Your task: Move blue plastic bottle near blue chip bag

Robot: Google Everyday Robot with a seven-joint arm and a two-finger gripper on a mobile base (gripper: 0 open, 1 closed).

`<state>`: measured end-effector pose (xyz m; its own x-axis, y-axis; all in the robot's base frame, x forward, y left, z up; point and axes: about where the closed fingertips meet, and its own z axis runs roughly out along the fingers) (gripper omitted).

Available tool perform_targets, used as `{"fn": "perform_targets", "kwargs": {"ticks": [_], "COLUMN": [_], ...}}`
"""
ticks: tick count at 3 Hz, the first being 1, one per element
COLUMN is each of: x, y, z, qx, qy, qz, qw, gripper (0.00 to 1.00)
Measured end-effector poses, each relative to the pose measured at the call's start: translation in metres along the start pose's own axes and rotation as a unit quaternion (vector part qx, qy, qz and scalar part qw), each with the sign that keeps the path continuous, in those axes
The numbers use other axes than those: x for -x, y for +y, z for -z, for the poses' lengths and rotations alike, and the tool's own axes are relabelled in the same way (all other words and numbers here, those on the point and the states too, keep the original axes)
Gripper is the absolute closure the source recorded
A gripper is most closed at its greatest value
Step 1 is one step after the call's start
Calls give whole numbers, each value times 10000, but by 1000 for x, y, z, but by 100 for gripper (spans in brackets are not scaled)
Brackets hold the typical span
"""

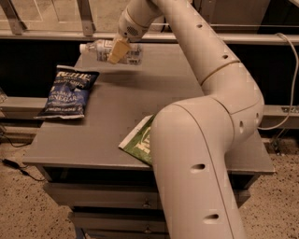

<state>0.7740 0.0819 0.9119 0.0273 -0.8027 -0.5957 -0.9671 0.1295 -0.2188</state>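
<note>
Grey surface (187, 84) on a drawer unit (107, 196), speckled floor (23, 205) below. Nearest the camera, the arm's (201, 154) big pale link covers most of a green chip bag (136, 141) lying flat, well short of the fingers (117, 49). Farther back, the blue chip bag (67, 91) lies flat by the surface's edge, nearer the camera than the fingers, off to view-left and well apart from them. At the far side the gripper (116, 55) hangs above the surface, fingers clamped around the blue plastic bottle (100, 50). Bottle held sideways, white cap pointing view-left, its body running out on both sides of the fingers. Railing (56, 14) beyond.
</note>
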Motion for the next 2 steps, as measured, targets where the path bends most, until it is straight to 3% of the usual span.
{"fn": "perform_targets", "kwargs": {"ticks": [1, 2], "x": [16, 17], "y": [16, 23], "z": [-30, -59], "qx": [312, 487], "qy": [107, 286], "qz": [50, -4], "qw": [9994, 9984], "gripper": [100, 100]}}
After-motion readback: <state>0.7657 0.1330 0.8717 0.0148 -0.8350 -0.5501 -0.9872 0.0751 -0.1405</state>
